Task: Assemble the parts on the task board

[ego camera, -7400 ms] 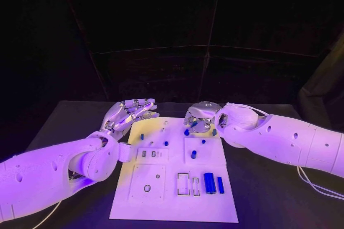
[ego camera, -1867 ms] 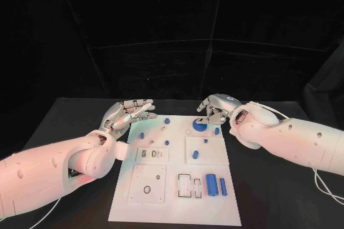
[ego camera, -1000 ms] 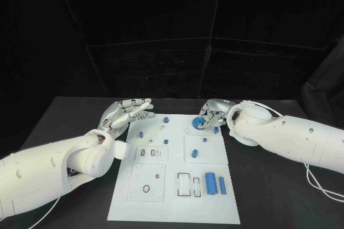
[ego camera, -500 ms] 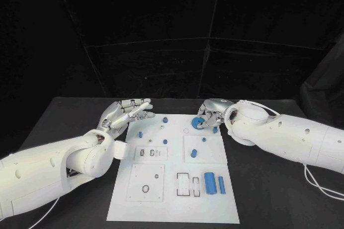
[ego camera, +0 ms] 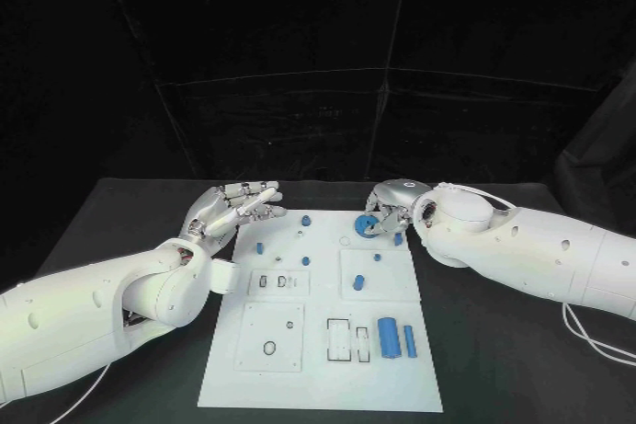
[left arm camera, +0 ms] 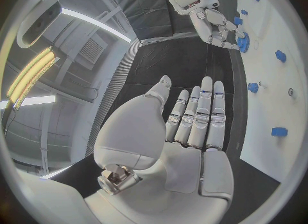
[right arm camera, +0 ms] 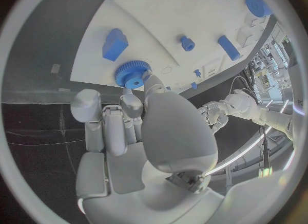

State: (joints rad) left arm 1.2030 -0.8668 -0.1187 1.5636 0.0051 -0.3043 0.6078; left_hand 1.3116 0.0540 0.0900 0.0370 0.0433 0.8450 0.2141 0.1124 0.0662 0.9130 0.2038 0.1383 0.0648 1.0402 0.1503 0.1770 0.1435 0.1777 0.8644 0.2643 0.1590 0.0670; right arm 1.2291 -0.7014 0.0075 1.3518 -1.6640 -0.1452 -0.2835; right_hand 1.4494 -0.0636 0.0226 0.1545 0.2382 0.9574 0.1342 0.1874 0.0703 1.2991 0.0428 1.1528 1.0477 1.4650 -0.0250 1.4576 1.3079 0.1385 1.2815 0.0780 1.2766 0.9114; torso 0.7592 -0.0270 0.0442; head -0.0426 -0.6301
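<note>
Black table (ego camera: 504, 369), white task board (ego camera: 318, 369), right hand (ego camera: 387, 212) touching blue gear (right arm camera: 133, 73), grip unclear, left hand (left arm camera: 192, 126) spread, empty

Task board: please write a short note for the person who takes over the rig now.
Right hand: at the blue gear on the far end of the task board; fingers touch it, grip unclear.
Left hand: open, holding nothing, beside the board's far left corner.
Done: cannot be judged for certain.
Left: the blue cylinder and the blue bar lie loose at the near right; the slots beside them are unfilled.
</note>
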